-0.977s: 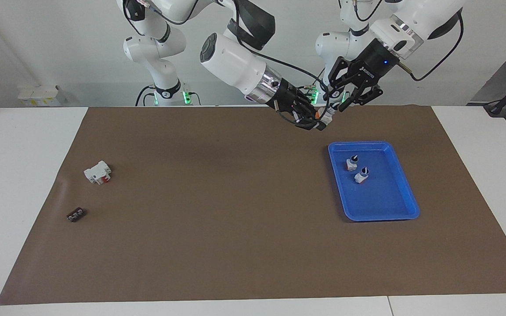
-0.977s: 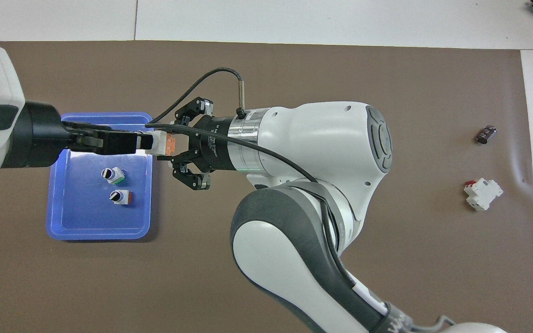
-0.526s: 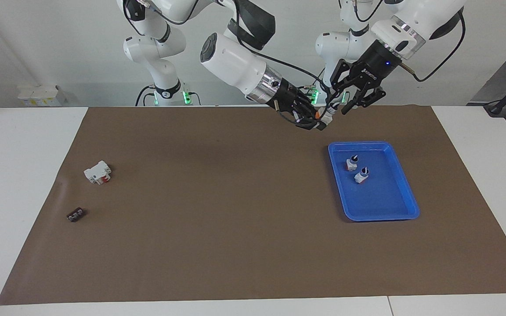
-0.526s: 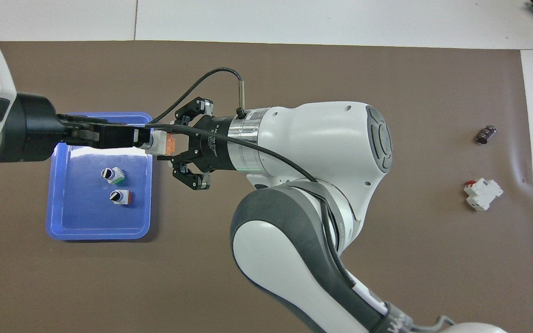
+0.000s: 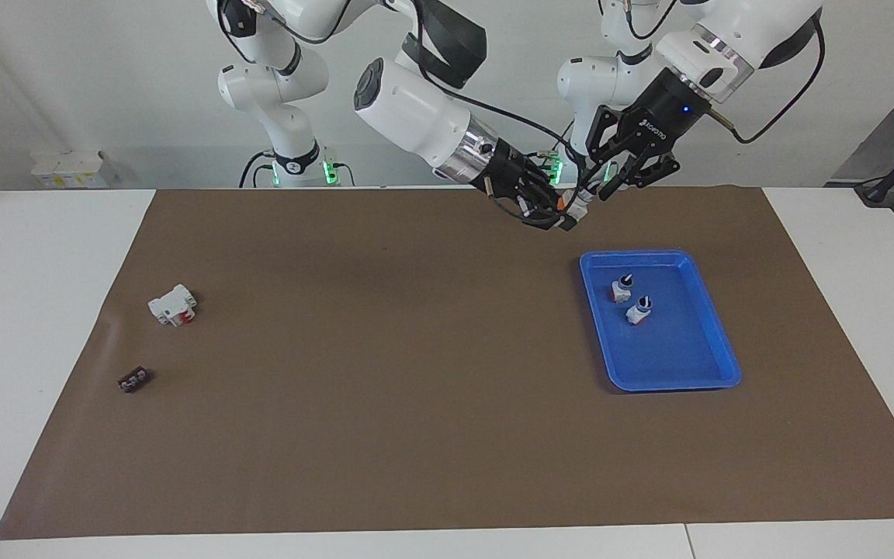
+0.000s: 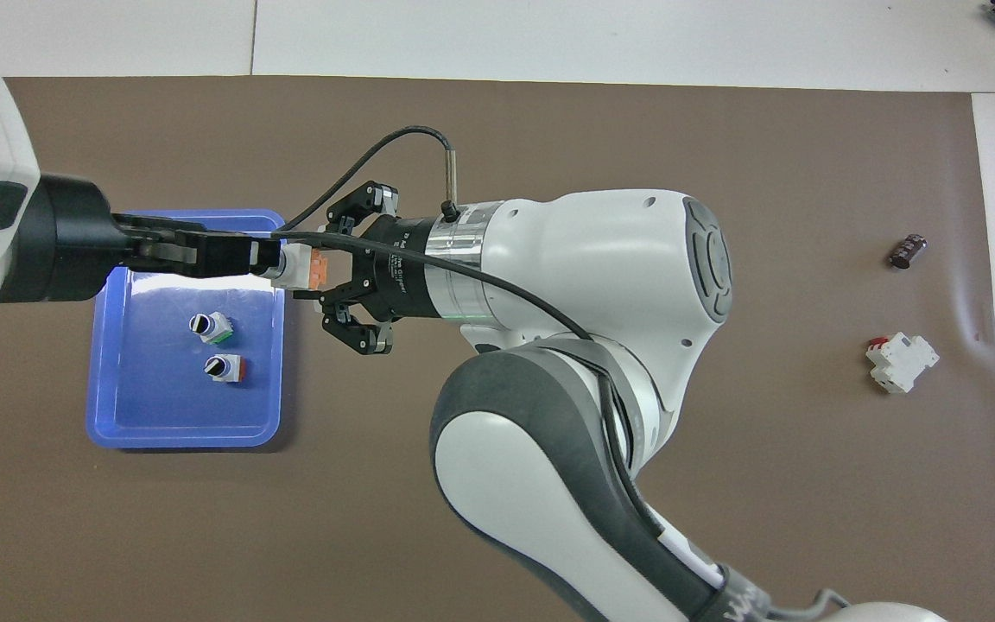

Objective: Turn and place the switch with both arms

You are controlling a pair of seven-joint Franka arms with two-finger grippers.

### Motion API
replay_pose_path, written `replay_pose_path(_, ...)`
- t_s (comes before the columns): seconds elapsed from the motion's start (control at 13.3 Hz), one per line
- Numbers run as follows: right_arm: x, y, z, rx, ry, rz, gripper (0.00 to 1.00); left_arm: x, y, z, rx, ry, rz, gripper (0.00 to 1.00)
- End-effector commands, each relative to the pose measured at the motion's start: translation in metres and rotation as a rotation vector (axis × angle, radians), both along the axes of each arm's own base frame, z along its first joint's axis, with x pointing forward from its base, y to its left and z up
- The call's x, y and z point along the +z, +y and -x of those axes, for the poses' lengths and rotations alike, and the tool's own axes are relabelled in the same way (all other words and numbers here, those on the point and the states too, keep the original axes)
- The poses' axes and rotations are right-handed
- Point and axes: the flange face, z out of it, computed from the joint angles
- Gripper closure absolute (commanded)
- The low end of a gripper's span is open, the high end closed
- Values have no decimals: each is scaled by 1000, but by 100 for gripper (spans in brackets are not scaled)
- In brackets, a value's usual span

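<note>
The switch (image 6: 301,267) is up in the air over the mat, beside the blue tray's (image 6: 104,363) edge nearest the right arm's end. It lies level, its orange block toward my right gripper. My right gripper (image 6: 335,275) is shut on the orange end. It also shows in the facing view (image 5: 554,208), with the switch (image 5: 576,201) sticking out of it. My left gripper (image 6: 257,257) comes in over the tray and meets the switch's knob end, where only the silver collar shows. In the facing view it (image 5: 602,185) hangs just above that end.
Two more switches (image 6: 209,327) (image 6: 223,368) stand knob-up in the blue tray (image 5: 715,382). A larger white block with a red patch (image 6: 900,362) and a small dark piece (image 6: 907,251) lie on the brown mat toward the right arm's end.
My left gripper has closed a little at the switch's knob end. The right gripper and the switch have stayed in place.
</note>
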Motion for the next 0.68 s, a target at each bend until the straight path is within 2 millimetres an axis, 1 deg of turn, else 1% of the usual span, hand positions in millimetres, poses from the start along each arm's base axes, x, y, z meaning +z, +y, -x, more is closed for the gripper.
replay_pose_path(0.0, 2, -1, -2, -23, 12, -14, 100, 2, -2, 1, -26, 14, -21, 72)
replay_pose_path(0.08, 2, -1, -2, -23, 10, -14, 100, 2, -2, 2, -30, 21, -28, 81)
replay_pose_path(0.15, 2, -1, -2, -22, 10, -14, 100, 2, 0, 3, -33, 20, -46, 89)
replay_pose_path(0.23, 2, -1, -2, -23, 10, -14, 100, 7, -1, 4, -36, 10, -55, 100)
replay_pose_path(0.6, 1, -2, -3, -24, 13, -12, 100, 8, 0, 5, -22, 25, -56, 100)
